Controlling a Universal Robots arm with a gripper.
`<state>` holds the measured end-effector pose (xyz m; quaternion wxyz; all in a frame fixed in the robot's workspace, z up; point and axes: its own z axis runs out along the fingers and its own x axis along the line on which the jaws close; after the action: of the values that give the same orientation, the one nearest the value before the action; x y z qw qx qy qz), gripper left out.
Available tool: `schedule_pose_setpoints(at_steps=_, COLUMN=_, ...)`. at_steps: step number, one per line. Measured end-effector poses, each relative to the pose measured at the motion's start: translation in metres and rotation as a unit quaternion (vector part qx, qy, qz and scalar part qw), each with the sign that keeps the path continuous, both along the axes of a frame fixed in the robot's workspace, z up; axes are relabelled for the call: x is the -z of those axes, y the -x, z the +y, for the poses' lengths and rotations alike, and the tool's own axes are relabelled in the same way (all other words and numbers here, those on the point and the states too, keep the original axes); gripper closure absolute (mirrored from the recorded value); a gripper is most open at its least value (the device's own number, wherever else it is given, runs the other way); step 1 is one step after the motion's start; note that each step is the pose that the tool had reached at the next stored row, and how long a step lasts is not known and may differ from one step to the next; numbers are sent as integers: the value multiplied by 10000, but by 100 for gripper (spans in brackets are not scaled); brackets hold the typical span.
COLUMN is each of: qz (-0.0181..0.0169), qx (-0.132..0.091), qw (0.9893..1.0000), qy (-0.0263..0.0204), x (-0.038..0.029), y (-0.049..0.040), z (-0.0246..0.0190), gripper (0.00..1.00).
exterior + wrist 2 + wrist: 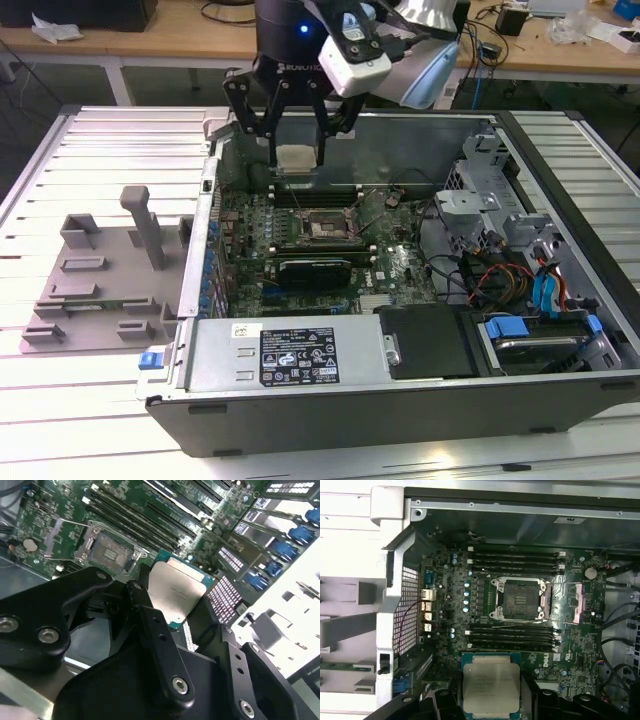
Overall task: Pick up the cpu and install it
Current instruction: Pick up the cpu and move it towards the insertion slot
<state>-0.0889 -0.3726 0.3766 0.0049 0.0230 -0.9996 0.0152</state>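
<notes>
Over the motherboard (445, 611), downward-pointing hand (297, 152) clamps cpu (491, 687).

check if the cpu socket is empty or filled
Empty: the socket shows its bare bed, and the cpu is held in the claw.

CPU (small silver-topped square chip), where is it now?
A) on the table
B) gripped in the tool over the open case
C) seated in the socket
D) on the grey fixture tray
B: the silver-topped square cpu is clamped in the black tool over the green motherboard; the black square socket frame is empty.
</notes>
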Motion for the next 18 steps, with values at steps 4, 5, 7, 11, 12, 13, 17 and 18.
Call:
schedule_pose_setpoints(at_steps=4, qz=10, qx=0, qw=10000, qy=0, x=8, y=-110, z=3, gripper=45)
schedule_pose_setpoints(at_steps=5, qz=13, qx=0, qw=10000, qy=0, x=11, y=-139, z=4, gripper=45)
schedule_pose_setpoints(at_steps=7, qz=21, qx=-1, qw=10000, qy=0, x=19, y=-209, z=6, gripper=45)
schedule_pose_setpoints(at_steps=11, qz=39, qx=0, qw=10000, qy=0, x=46, y=-368, z=10, gripper=45)
schedule_pose_setpoints(at_steps=12, qz=44, qx=0, qw=10000, qy=0, x=55, y=-413, z=12, gripper=45)
schedule_pose_setpoints(at_steps=13, qz=47, qx=-1, qw=10000, qy=0, x=62, y=-439, z=13, gripper=45)
schedule_pose_setpoints(at_steps=17, qz=62, qx=-1, qw=10000, qy=0, x=86, y=-548, z=17, gripper=45)
schedule_pose_setpoints(at_steps=18, qz=64, qx=-1, qw=10000, qy=0, x=91, y=-566, z=18, gripper=45)
